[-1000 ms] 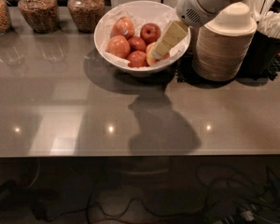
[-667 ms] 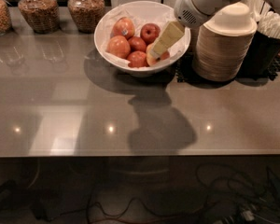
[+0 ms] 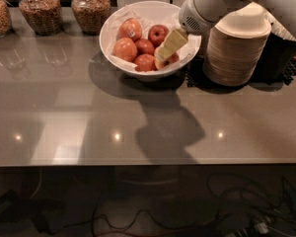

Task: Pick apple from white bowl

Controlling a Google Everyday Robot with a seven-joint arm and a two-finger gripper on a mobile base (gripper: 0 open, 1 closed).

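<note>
The white bowl (image 3: 113, 26), lined with crinkled white paper, stands at the back of the grey counter and holds several apples. My gripper (image 3: 163, 54) reaches down from the upper right into the bowl's right side. It sits on top of an apple (image 3: 173, 59) at the right rim that is mostly hidden under it, but I can see that it is orange-red. An orange-red apple with a sticker (image 3: 130, 28) lies at the back left. Dark-red apples (image 3: 158, 33) lie in the middle.
A tall stack of beige disposable bowls (image 3: 237, 53) stands right beside the white bowl, under my arm. A black holder (image 3: 281, 58) is further right. Glass jars (image 3: 91, 9) line the back left. The counter's front edge (image 3: 148, 163) has cables below it.
My gripper has moved slightly left and lower into the bowl, onto the apple at its right side. The bowl and the other apples have not moved.
</note>
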